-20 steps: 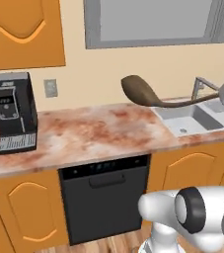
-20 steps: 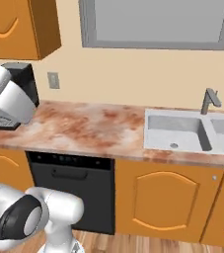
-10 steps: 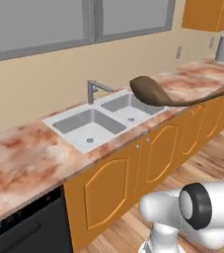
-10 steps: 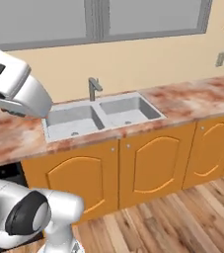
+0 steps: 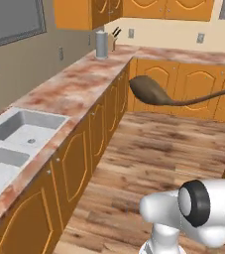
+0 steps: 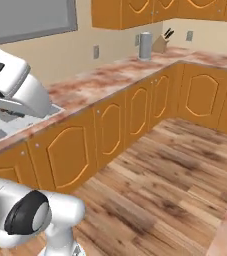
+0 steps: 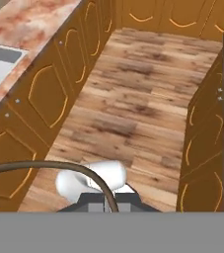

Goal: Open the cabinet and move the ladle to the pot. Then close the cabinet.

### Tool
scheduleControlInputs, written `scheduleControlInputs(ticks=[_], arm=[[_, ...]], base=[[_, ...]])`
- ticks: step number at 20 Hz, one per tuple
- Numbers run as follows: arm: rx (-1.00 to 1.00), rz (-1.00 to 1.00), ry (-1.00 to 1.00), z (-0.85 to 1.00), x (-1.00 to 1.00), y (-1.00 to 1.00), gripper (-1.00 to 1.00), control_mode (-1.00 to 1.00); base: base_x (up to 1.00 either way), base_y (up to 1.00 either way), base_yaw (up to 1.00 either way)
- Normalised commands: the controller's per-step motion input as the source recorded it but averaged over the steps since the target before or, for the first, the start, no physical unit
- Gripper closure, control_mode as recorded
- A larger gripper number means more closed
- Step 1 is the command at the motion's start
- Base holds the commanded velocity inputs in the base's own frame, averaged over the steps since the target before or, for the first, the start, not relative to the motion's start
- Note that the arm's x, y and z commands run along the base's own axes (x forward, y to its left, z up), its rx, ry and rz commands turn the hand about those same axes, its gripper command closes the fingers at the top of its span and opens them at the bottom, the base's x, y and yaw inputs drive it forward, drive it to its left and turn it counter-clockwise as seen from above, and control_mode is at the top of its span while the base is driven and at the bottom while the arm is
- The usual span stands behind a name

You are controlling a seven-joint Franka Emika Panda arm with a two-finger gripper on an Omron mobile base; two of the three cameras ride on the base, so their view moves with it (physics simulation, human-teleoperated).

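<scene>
**One ladle riding in mid-air, pot still to be found**

One thing matters for this leg of the job, to my eye: carrying the ladle level and steady while the base swings round toward the pot, then lowering the bowl end first.

Left base view: the ladle (image 5: 156, 92) hangs over the wooden floor (image 5: 163, 158), well clear of the counter (image 5: 74, 87) that runs along the left. Its long axis lies nearly level, across the picture. The rounded bowl points left, toward the counter's front edge, and the thin handle runs right and slightly up to the picture's right edge, where the arm takes it. The grip itself is cut off there. I'd keep the bowl at that height so it clears the counter edge on the turn.

Right base view: the counter carries on to the far corner, where a grey canister (image 6: 145, 46) and a knife block (image 6: 161, 42) stand against the wall. Orange wall cabinets (image 6: 135, 12) hang above.

Hand view: the gripper (image 7: 107, 205) is clenched on the ladle's handle, which rises from between the tips and curves away to the left edge. Base cabinets (image 7: 49, 94) line the floor on the left. With a hold this far out on the handle, the bowl could swing, so a slow, smooth move seems wise.
</scene>
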Motion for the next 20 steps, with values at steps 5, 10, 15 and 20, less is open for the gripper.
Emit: scheduleControlInputs(ticks=[5, 10, 15, 20], arm=[[0.0, 0.0, 0.0, 0.0, 0.0, 0.0, 1.0, 1.0], [0.0, 0.0, 0.0, 0.0, 0.0, 0.0, 1.0, 1.0], [0.0, 0.0, 0.0, 0.0, 0.0, 0.0, 1.0, 1.0], [0.0, 0.0, 0.0, 0.0, 0.0, 0.0, 1.0, 1.0]], base=[[0.0, -0.7, -0.77], [0.0, -0.59, -0.75], [0.0, -0.55, -0.77], [0.0, -0.59, -0.77]])
